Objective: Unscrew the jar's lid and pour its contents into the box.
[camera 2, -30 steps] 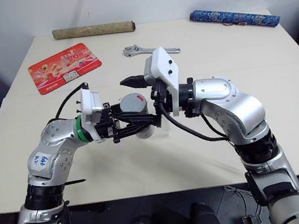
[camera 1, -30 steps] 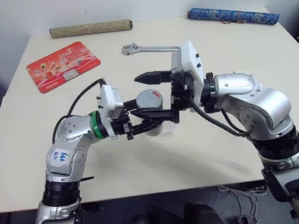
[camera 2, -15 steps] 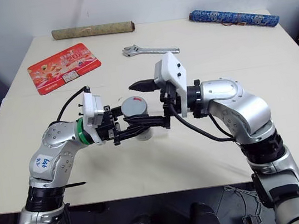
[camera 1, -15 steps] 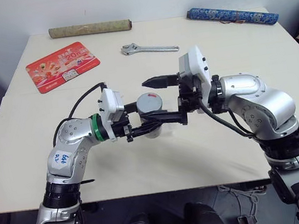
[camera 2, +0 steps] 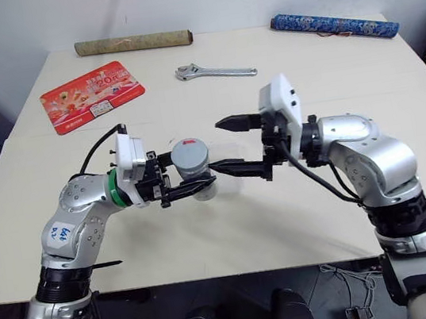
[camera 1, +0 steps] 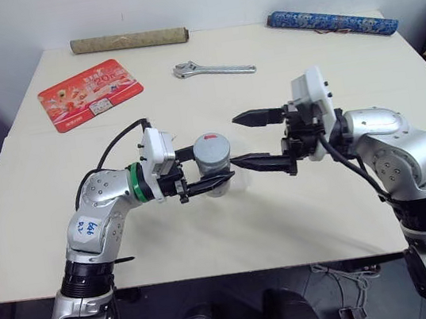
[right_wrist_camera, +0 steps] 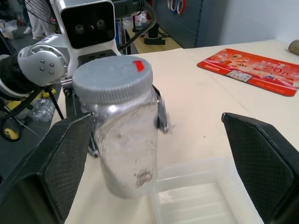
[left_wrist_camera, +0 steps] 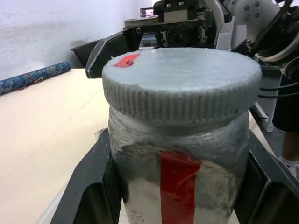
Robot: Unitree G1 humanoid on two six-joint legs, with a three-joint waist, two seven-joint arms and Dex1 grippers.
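The flat red printed card (camera 1: 90, 93), lying on the table (camera 1: 300, 203) to the left of the silver adjustable wrench (camera 1: 213, 69), bears large white figures that look like "20"; its other print is too small to read. A white sticker (camera 1: 86, 225) on the left arm carries blue handwriting that cannot be made out.

Jar (camera 1: 213, 162) in left gripper (camera 1: 213, 172); box (right_wrist_camera: 196, 198) beside it; right gripper (camera 1: 246, 141) to its right.
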